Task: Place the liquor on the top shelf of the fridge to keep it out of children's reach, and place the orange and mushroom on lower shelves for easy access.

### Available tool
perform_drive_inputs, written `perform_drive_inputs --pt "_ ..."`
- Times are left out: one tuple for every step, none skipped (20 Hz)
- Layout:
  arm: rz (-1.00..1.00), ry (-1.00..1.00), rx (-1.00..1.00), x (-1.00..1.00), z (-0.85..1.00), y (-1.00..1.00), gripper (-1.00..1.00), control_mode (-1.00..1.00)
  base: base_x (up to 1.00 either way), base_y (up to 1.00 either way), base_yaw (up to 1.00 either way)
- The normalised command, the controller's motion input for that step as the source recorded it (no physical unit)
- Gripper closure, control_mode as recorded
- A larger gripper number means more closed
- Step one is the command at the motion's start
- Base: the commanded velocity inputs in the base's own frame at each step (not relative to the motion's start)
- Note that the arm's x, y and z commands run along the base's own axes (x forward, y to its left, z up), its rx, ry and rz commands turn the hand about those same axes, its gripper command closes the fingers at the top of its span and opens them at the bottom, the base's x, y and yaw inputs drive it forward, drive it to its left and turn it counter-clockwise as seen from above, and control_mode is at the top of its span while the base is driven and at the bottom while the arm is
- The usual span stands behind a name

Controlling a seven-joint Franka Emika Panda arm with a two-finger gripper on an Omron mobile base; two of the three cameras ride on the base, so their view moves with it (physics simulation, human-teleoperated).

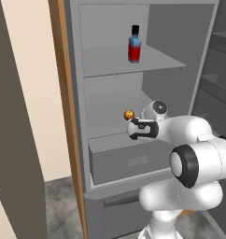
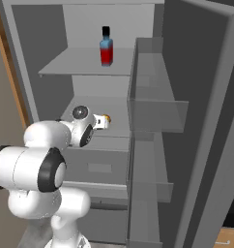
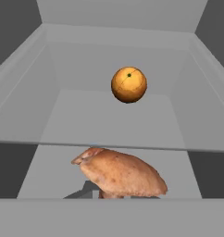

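I see the big grey fridge (image 1: 180, 28) standing open, with a wood-brown edge on its left side. From the right base view I also see its door bins. The top shelf (image 1: 110, 63) holds the liquor (image 1: 134, 44), standing upright, blue on top, red below, with a black cap. The orange (image 3: 128, 84), round with 1 dark spot, sits on a lower shelf (image 3: 104, 120), toward the back. In my hand view the brown mushroom (image 3: 121, 173) is right at the gripper (image 1: 131, 129), near the shelf's front edge. It hides the fingers, so I cannot tell if they grip it.
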Motion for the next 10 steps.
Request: perform_drive_inputs --pt "0.00 0.00 0.00 0.59 -0.25 0.00 1.00 -1.00 0.00 0.00 0.00" --pt "0.00 0.00 0.01 0.60 -0.26 0.00 1.00 -1.00 0.00 0.00 0.00" --pt "0.00 0.00 0.01 0.60 -0.26 0.00 1.00 -1.00 0.00 0.00 0.00" --pt "0.00 0.00 0.02 0.59 -0.19 0.00 1.00 -1.00 0.00 0.00 0.00" --pt "0.00 0.00 0.03 0.58 -0.17 0.00 1.00 -1.00 0.00 0.00 0.00" --pt "0.00 0.00 0.03 0.58 -0.14 0.00 1.00 -1.00 0.00 0.00 0.00" --pt "0.00 0.00 0.03 0.57 -0.14 0.00 1.00 -1.00 0.00 0.00 0.00" --pt "0.00 0.00 0.03 0.56 -0.11 0.00 1.00 -1.00 0.00 0.00 0.00" --pt "0.00 0.00 0.03 0.55 -0.10 0.00 1.00 -1.00 0.00 0.00 0.00" --pt "0.00 0.00 0.03 0.53 -0.07 0.00 1.00 -1.00 0.00 0.00 0.00"
